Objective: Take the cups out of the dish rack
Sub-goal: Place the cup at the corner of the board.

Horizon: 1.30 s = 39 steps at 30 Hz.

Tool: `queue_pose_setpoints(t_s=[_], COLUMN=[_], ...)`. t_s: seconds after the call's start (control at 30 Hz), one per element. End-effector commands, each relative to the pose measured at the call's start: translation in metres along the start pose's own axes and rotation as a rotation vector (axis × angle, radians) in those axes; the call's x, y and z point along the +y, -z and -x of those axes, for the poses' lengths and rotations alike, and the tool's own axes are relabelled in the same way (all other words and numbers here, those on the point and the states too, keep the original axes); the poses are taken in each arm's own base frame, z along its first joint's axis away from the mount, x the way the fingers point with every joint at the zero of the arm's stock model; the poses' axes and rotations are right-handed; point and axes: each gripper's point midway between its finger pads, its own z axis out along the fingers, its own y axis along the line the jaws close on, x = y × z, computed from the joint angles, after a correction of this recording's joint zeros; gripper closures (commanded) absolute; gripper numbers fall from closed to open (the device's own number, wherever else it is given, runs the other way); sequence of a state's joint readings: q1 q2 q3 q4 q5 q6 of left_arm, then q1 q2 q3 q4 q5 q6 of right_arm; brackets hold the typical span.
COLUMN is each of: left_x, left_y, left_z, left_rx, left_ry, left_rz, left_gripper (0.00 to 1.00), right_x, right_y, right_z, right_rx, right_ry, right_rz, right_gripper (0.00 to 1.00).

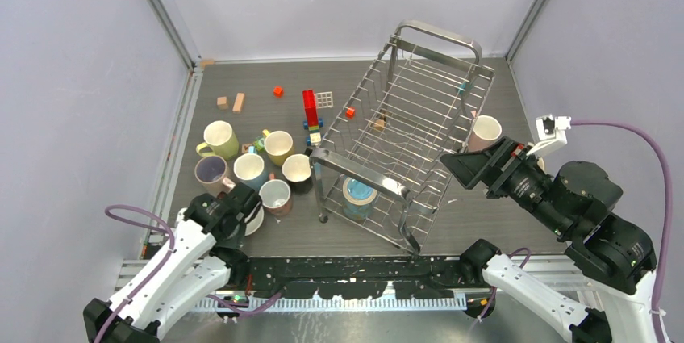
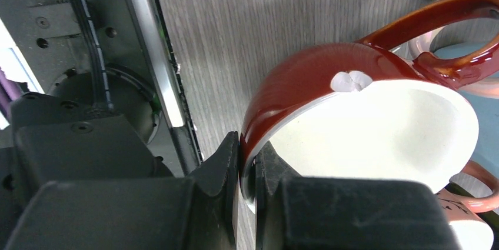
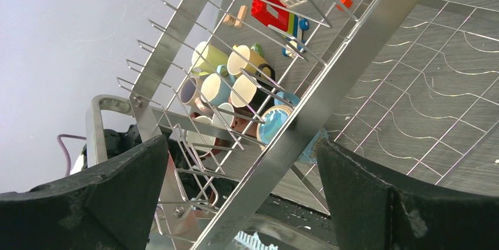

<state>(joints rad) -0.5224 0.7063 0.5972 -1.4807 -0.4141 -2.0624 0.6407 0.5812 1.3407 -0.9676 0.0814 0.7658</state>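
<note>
Grey wood-grain table [image 1: 460, 218] between pale walls: the wire dish rack [image 1: 359, 172] stands at an angle mid-table, with one blue mug [image 1: 358, 196] upside down inside its near end. That mug is half veiled by wires from overhead and cut across by a broad steel rail in the right wrist view. Left of the rack a group of mugs [image 1: 249, 169] stands rim-up on the table, and toy blocks [image 1: 310, 107] lie scattered beyond them. A pale pink mug [image 1: 484, 131] sits just off the rack's right side, partly hidden behind the right arm. The left gripper [image 1: 234, 207], near the table edge left of the rack, covers its load from above; only a white sliver shows under it. The left wrist camera fills that gap: the fingers are pinched almost together on the rim of a dark red mug [image 2: 329, 85], one outside the wall and one against the white inside, with the mug upright and its handle pointing away. The right gripper [image 1: 464, 167] hangs at the rack's right wall, spread as wide as it goes and holding nothing. Its own camera shows the rack's rail running between the two fingers; whether either one touches the steel cannot be told
</note>
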Motion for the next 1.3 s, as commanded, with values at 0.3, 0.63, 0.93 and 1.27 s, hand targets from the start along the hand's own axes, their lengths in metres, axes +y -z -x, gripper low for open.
queue_pose_setpoints(t_s=[0.3,0.63,0.93,1.27], left_x=[0.001,0.002,-0.003,-0.062], left_y=[-0.007,0.009,0.037,0.118], left_z=[0.000,0.013,0.038,0.090], left_rx=[-0.023,-0.052,-0.120,-0.296], left_ry=[0.036,0.027,-0.014,-0.325], left_rz=[0.028,0.040,0.025,-0.149], left_gripper=[0.83,0.45,0.23,0.08], right_x=[0.004,0.007,0.011,-0.001], right_y=[0.001,0.004,0.009,0.020], right_z=[0.007,0.008,0.011,0.017], right_rx=[-0.032,-0.038,-0.054,-0.101], right_ry=[-0.009,-0.017,-0.024,-0.021], right_rz=[0.012,0.033,0.054,0.012], right_gripper=[0.00,0.00,0.00,0.00])
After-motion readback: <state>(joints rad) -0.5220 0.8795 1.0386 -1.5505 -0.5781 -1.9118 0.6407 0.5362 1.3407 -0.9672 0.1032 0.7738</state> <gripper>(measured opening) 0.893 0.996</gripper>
